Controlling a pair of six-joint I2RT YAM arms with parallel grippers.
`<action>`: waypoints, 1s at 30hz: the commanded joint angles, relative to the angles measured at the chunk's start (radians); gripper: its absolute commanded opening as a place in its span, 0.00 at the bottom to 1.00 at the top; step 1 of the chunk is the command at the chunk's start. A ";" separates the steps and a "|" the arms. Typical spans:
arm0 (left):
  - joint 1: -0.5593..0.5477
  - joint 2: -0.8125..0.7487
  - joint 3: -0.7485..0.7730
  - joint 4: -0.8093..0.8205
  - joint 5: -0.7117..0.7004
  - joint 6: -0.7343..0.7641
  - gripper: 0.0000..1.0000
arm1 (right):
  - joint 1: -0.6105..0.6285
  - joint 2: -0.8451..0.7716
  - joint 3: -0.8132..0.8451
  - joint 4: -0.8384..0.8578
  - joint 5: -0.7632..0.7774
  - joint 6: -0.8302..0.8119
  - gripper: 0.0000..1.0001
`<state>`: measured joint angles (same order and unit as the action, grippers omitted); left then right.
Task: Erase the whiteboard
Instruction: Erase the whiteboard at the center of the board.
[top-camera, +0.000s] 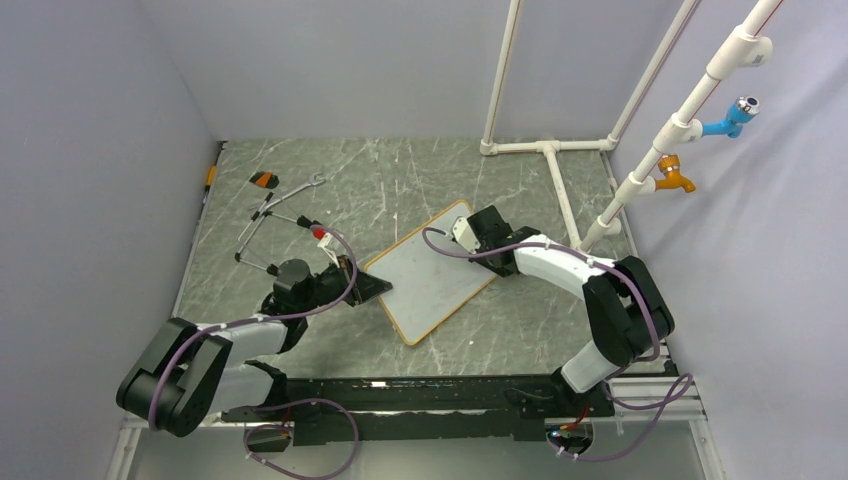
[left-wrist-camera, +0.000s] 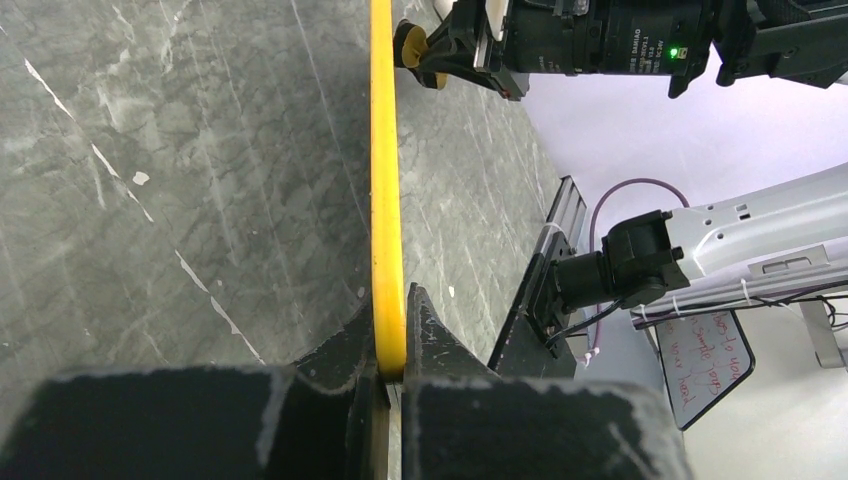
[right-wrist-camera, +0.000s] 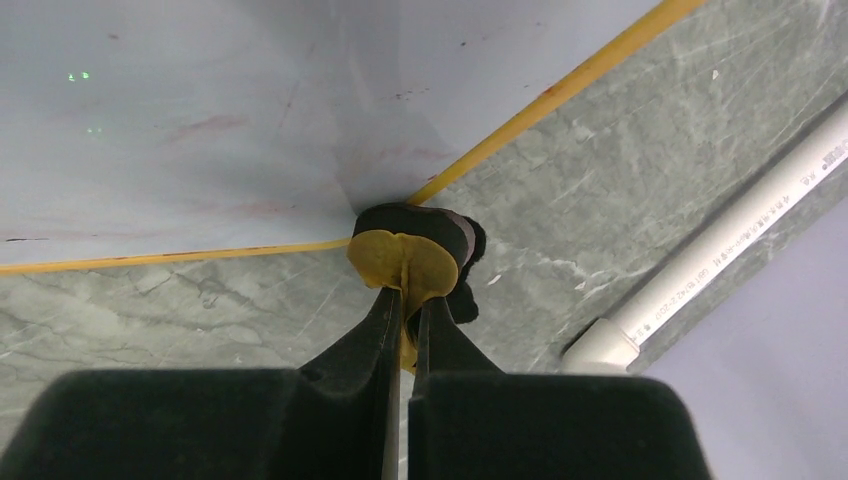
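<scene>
The whiteboard (top-camera: 435, 275) lies tilted on the marble table, a white board with a thin tan-orange frame. My left gripper (top-camera: 380, 288) is shut on the frame at its left side. The left wrist view shows that yellow edge (left-wrist-camera: 385, 200) clamped between the jaws of the left gripper (left-wrist-camera: 397, 345). My right gripper (top-camera: 462, 232) is at the board's far corner, shut on a small orange eraser with a black felt pad (right-wrist-camera: 410, 255). In the right wrist view the right gripper (right-wrist-camera: 408, 315) presses the pad at the corner of the board (right-wrist-camera: 180, 120), which bears faint red smears.
A wrench (top-camera: 300, 188), an orange-black piece (top-camera: 263, 180) and thin rods (top-camera: 262, 218) lie at the back left. A white pipe frame (top-camera: 550, 150) stands at the back right, close to my right gripper (right-wrist-camera: 720, 250). Blue (top-camera: 735, 115) and orange (top-camera: 675, 175) taps hang right.
</scene>
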<state>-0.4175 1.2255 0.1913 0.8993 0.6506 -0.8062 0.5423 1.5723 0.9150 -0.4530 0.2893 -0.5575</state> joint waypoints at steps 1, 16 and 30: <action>-0.017 -0.008 0.033 0.081 0.091 0.005 0.00 | 0.020 0.003 0.010 -0.011 0.000 0.005 0.00; -0.017 0.025 0.031 0.128 0.120 -0.010 0.00 | 0.057 0.044 0.217 0.108 0.004 0.030 0.00; -0.017 0.028 0.024 0.179 0.080 -0.053 0.00 | 0.207 -0.025 0.155 0.035 -0.656 0.069 0.00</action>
<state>-0.4156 1.2507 0.1921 0.9222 0.6426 -0.8417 0.6662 1.5360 1.0775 -0.4580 -0.0418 -0.5396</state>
